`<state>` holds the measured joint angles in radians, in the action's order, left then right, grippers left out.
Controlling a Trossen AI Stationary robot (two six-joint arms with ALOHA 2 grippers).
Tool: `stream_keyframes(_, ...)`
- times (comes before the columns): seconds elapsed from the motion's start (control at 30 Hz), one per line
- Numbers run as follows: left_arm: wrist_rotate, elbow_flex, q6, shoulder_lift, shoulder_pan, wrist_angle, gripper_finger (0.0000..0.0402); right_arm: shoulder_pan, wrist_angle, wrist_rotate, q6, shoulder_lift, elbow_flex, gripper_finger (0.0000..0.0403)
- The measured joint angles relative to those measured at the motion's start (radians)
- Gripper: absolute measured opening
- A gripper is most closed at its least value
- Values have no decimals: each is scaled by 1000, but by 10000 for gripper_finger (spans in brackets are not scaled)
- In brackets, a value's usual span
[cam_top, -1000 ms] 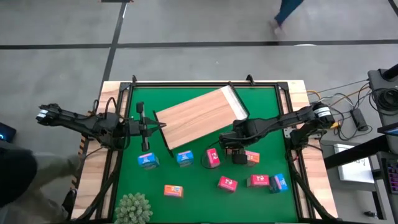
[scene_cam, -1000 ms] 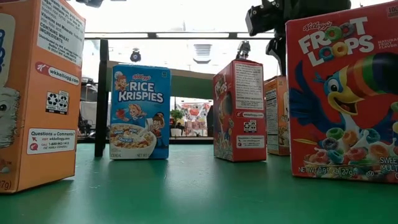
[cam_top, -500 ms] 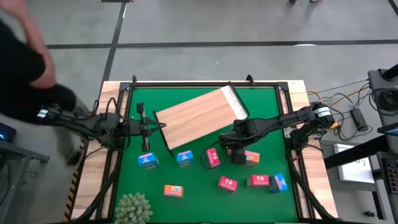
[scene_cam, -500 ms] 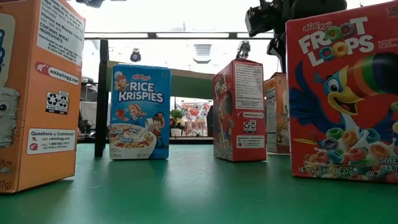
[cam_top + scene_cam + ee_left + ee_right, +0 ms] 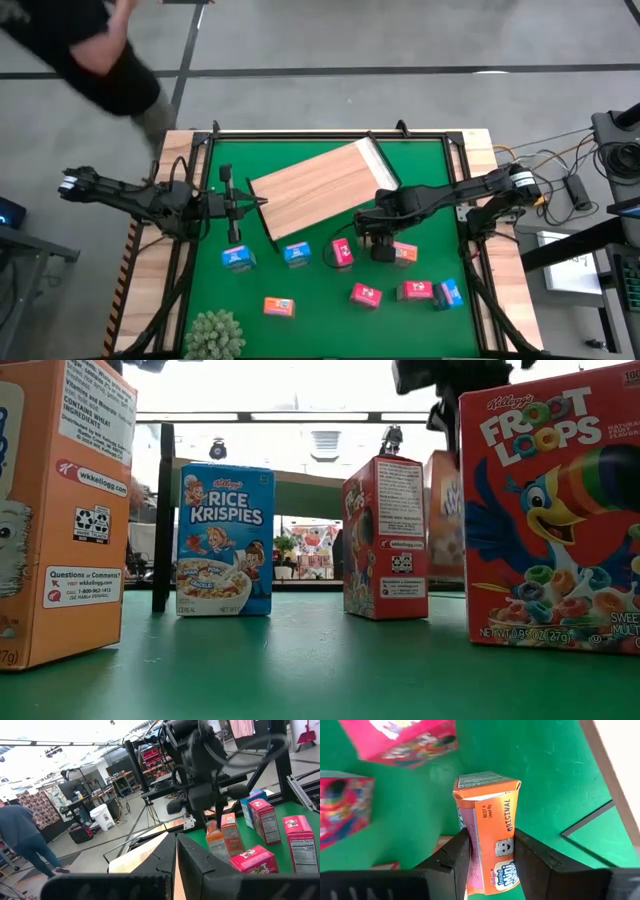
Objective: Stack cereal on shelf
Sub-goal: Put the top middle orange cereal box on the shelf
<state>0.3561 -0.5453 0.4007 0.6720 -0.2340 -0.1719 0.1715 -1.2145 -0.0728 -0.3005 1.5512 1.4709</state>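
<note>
The shelf, a light-wood board with dark edges, lies slanted on the green mat at the far middle. My right gripper hovers just near of its right end, shut on an orange cereal box. This box also shows in the low view, raised behind the big red box. Other cereal boxes stand on the mat: blue, blue, red and orange. My left gripper is shut, level, at the shelf's left edge. My right gripper pinches the orange box between its two fingers, on two opposite sides of its upper part. The fingers come from above, pointing steeply down. The box hangs below them, clear of the mat, and looks narrowed where they press. My left gripper's shut fingertips stand at the shelf's left edge; whether they touch it I cannot tell.
Nearer the table's front stand an orange box, two red ones and a blue one. A fuzzy green plant sits at the near left. A person passes beyond the far left corner.
My right gripper has risen with the orange box, which has gone from standing on the mat to hanging clear of it. A person has walked past the table's left side toward the far end.
</note>
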Motion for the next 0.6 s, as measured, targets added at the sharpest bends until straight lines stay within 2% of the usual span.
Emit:
stream_keyframes(0.2,0,0,0,0,0,1,0,0,-118,43,-66,-7,150,123)
stream_keyframes(0.33,0,0,0,0,0,3,0,0,-123,48,-68,-7,272,123)
stream_keyframes(0.53,0,0,-12,0,0,2,0,-19,-112,40,-91,0,460,123)
stream_keyframes(0.6,0,0,-17,0,0,2,0,-35,-108,-4,-88,8,510,123)
